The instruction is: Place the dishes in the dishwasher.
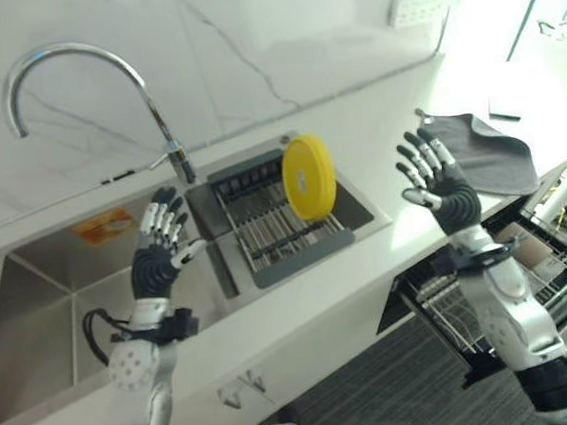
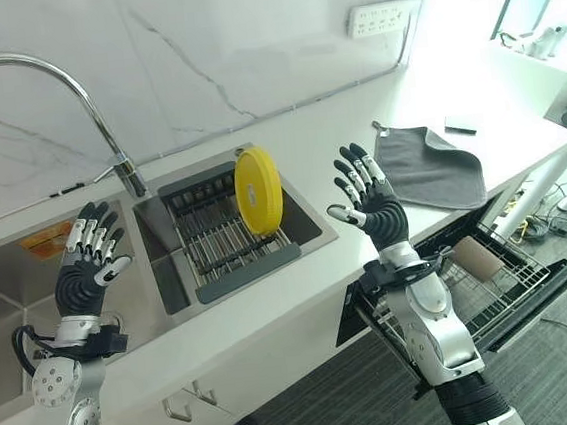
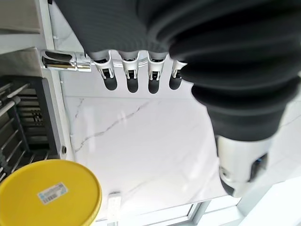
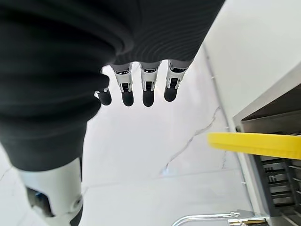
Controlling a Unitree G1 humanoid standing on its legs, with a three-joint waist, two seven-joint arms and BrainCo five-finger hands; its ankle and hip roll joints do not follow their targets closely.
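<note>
Both hands are raised above the white table, palms facing the wall, fingers spread and straight, holding nothing. The left hand [image 1: 156, 263] hovers over the steel sink [image 1: 43, 326], just beside the base of the curved chrome faucet [image 1: 172, 148]. The right hand [image 1: 442, 187] is up over the table to the right of the sink, near a grey cloth [image 1: 494, 152] lying flat on the table.

The yellow plate [image 1: 309, 177] stands on edge in the dark drying rack [image 1: 286, 242] set in the sink's right compartment, leaning slightly, between the two hands and touched by neither. A sticker shows on its face in the left wrist view.

Below the table edge, at the robot's right, the dishwasher rack [image 2: 477, 289] is pulled out; a brownish cylindrical item lies in it, too small to identify. A wall socket [image 2: 377, 18] sits on the marble backsplash.
</note>
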